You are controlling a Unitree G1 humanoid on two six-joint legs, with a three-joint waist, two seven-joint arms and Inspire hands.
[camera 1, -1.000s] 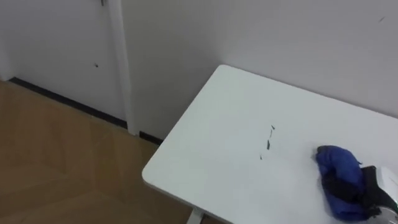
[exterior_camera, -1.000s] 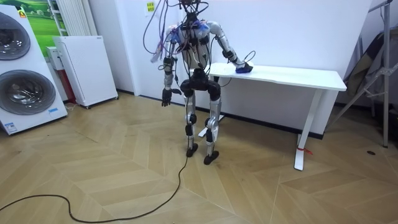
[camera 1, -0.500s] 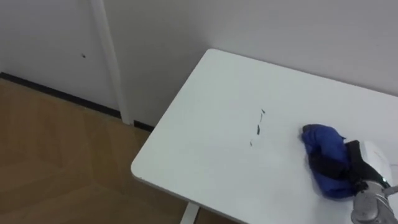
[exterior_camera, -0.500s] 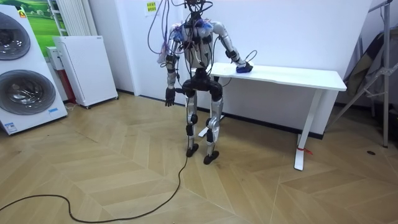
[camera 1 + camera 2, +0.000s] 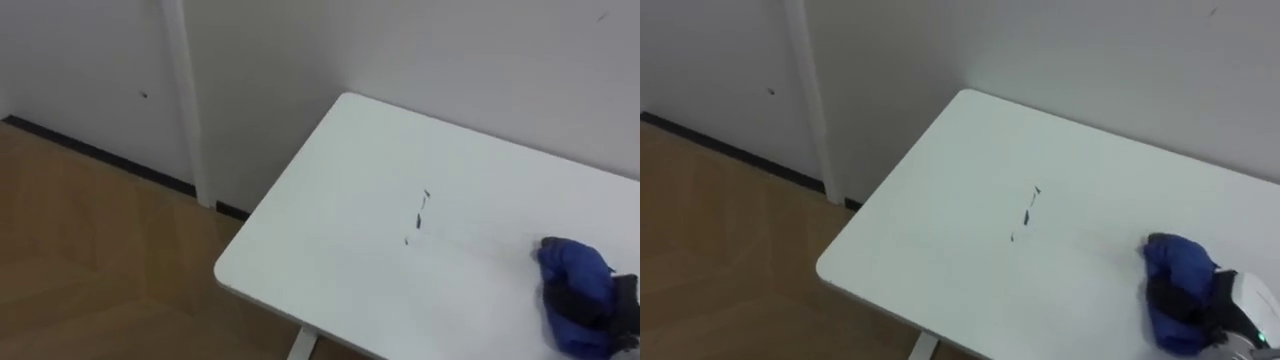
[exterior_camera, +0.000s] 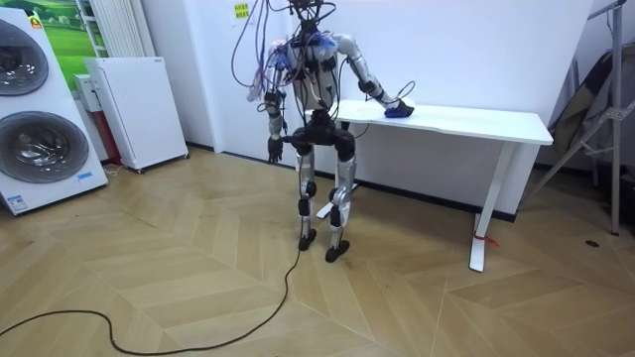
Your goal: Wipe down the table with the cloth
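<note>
A white table (image 5: 330,230) stands against the wall, with a few short dark marks (image 5: 418,215) near its middle. To the right of the marks lies a bunched blue cloth (image 5: 1173,272). My right hand (image 5: 1243,305) rests on the cloth's right side with dark fingers curled over it. In the room view I stand at the end of the table (image 6: 466,119) on the room view's left, with my right arm stretched out to the blue cloth (image 6: 398,112). My left hand (image 6: 273,151) hangs beside my hip with relaxed fingers.
The table's near-left corner (image 5: 225,275) juts over wooden floor (image 5: 90,260). A white wall and a vertical white trim (image 5: 185,100) stand behind. The room view shows a white cabinet (image 6: 134,109), washing machines (image 6: 35,119) and a tripod (image 6: 595,129).
My right hand has slid the blue cloth to the right, further from the dark marks. The eye view has shifted a little. My left arm has swung closer to my body.
</note>
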